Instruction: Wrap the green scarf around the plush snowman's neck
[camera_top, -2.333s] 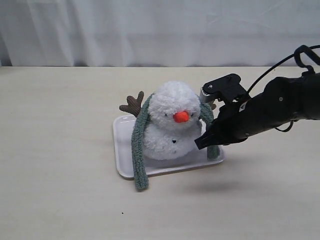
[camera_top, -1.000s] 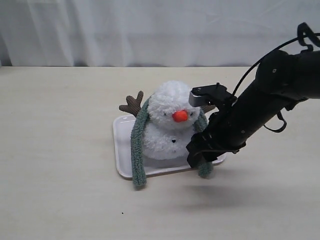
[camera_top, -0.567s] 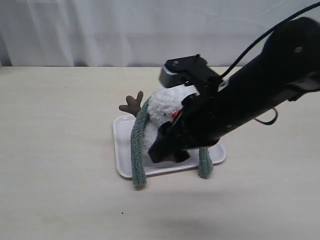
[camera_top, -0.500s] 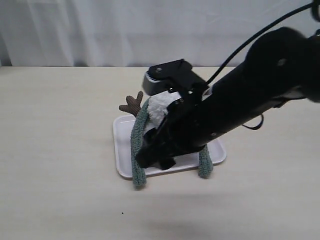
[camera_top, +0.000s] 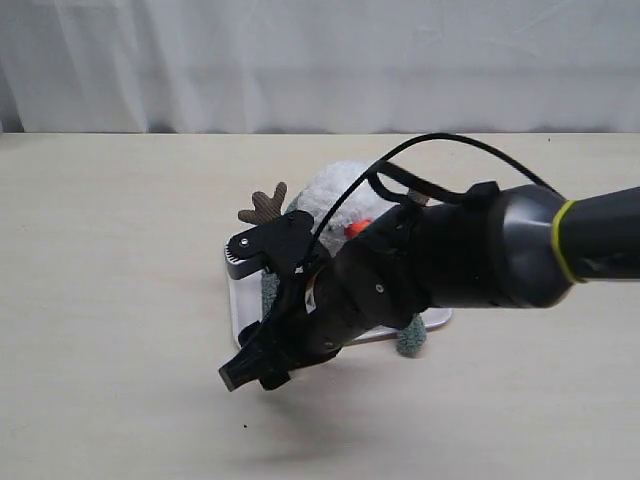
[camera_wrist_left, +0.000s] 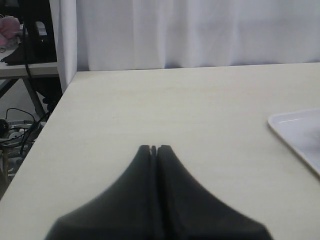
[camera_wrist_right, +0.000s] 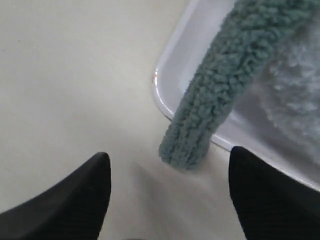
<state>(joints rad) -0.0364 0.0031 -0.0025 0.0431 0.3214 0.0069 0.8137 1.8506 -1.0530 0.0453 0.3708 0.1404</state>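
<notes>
The green scarf (camera_wrist_right: 220, 90) hangs on the plush snowman (camera_top: 335, 190), not wrapped yet. One end sits just ahead of the right gripper (camera_wrist_right: 168, 167), open wide and empty.

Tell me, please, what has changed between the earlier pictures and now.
The right gripper swung from the view's right of the plush snowman across its front to the left and now hangs open above the left end of the green scarf. Earlier, the scarf's right end slid forward over the edge of the tray. Snowman and tray stayed put.
</notes>
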